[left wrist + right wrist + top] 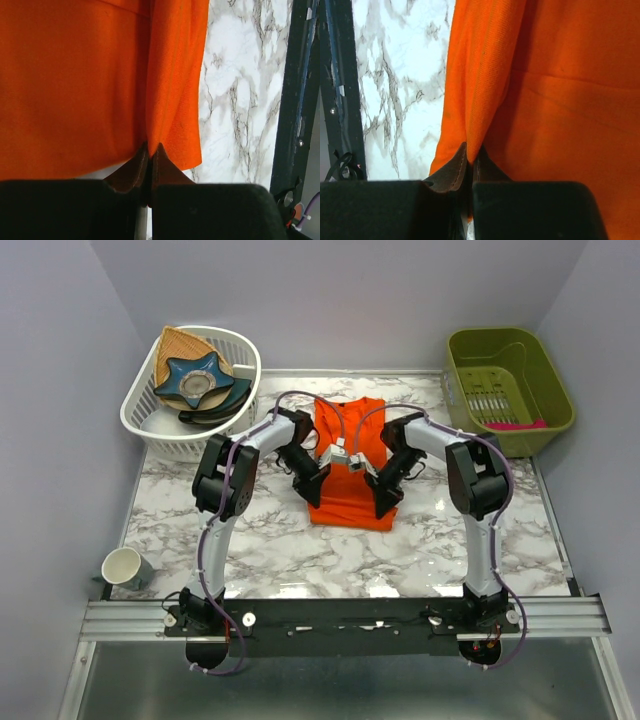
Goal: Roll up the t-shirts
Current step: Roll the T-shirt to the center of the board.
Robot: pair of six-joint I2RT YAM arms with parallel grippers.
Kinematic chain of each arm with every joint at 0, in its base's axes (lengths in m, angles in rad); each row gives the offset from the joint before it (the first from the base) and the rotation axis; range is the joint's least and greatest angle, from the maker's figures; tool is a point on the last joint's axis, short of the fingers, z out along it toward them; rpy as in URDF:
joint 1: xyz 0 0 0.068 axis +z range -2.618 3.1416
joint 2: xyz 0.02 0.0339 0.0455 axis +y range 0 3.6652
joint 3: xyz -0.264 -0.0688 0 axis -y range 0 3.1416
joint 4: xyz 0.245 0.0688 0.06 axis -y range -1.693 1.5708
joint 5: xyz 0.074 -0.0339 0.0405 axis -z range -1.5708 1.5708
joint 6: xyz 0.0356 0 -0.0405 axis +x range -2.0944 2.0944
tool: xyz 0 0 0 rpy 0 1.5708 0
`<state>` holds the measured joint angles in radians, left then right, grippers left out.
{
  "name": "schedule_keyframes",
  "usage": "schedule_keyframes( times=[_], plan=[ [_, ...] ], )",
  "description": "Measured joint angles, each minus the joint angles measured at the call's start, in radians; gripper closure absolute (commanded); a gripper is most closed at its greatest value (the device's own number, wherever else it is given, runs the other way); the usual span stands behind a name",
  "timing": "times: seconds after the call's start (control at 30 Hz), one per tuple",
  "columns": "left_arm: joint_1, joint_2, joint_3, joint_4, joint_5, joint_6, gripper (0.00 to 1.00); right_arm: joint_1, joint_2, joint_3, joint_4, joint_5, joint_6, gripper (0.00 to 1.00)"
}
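Note:
The bright orange t-shirt (352, 502) lies on the marble table, folded narrow, its long axis running away from the arms. My left gripper (314, 490) is shut on the shirt's left edge near the near end; in the left wrist view the jaws pinch a fold of orange cloth (170, 100). My right gripper (384, 502) is shut on the right edge; in the right wrist view the jaws pinch a fold of cloth (480, 90). Both grippers sit low at the shirt's near end, facing each other across it.
A white basket (145, 425) with a tan woven fan piece (178, 344) and a blue star dish (195, 377) stands back left. A green bin (555, 390) with a small pink item (515, 425) stands back right. A white cup (122, 567) is at the front left.

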<state>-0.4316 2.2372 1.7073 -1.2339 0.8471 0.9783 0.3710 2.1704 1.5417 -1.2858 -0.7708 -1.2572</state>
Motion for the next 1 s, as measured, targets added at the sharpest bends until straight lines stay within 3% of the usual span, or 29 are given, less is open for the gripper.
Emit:
schedule_keyframes(
  times=[0.17,0.37,0.4,0.53,0.63,0.8,0.9,1.0],
  plan=[
    [0.006,0.005,0.027,-0.039,-0.004,0.012,0.89,0.0,0.041,0.057,-0.015,0.007,0.017,0.96],
    [0.008,0.005,0.031,-0.037,-0.032,-0.009,0.73,-0.007,0.079,0.103,-0.027,0.008,0.032,0.94],
    [0.011,0.005,0.03,-0.02,-0.049,-0.039,0.65,-0.01,0.082,0.109,-0.031,0.015,0.038,0.94],
    [0.026,-0.02,-0.021,0.077,-0.101,-0.143,0.56,-0.018,0.102,0.146,-0.055,0.031,0.065,0.94],
    [0.04,-0.118,-0.128,0.159,-0.156,-0.21,0.53,-0.023,0.126,0.175,-0.077,0.038,0.09,0.94],
    [0.042,-0.425,-0.402,0.346,-0.228,-0.278,0.46,-0.026,0.168,0.233,-0.115,0.046,0.133,0.94],
    [-0.014,-0.631,-0.583,0.506,-0.27,-0.288,0.44,-0.026,0.187,0.257,-0.131,0.049,0.155,0.95],
    [-0.144,-0.817,-0.823,0.753,-0.342,-0.259,0.38,-0.026,0.211,0.293,-0.152,0.05,0.185,0.95]
  ],
)
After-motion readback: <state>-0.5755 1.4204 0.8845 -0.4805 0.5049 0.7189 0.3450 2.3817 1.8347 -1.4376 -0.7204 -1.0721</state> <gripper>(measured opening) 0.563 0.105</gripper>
